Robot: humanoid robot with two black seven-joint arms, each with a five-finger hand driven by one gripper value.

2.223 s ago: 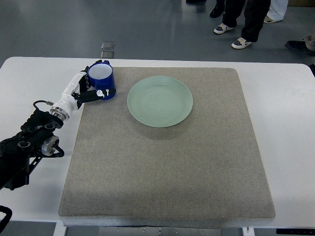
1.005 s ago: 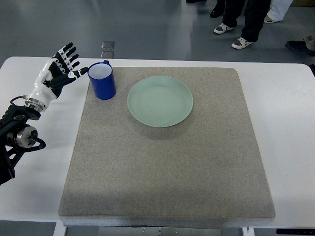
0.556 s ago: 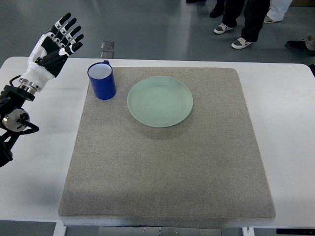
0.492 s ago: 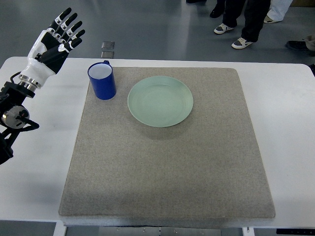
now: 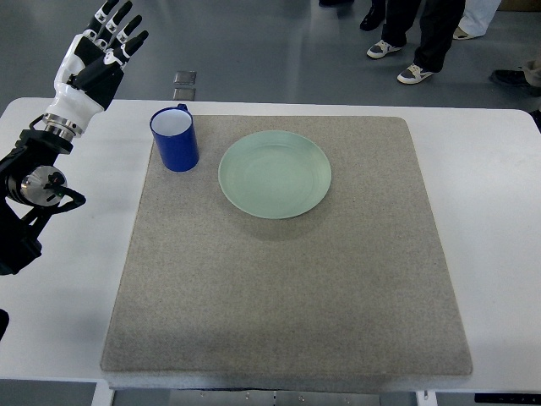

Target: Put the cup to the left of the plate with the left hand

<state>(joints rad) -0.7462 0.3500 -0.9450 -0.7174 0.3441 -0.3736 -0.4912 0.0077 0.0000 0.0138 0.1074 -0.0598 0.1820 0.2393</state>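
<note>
We see the blue cup [image 5: 174, 139] standing upright near the far left corner of the grey mat [image 5: 287, 279], just left of the green plate [image 5: 275, 174] and not touching it. Our left hand [image 5: 97, 52] hangs well apart from the cup, beyond the white table's [image 5: 499, 211] far left corner, fingers spread and holding nothing.

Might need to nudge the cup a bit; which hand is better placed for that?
Left. The left hand hangs open just beyond the table's far-left edge, near the blue cup; no right arm shows.
</note>
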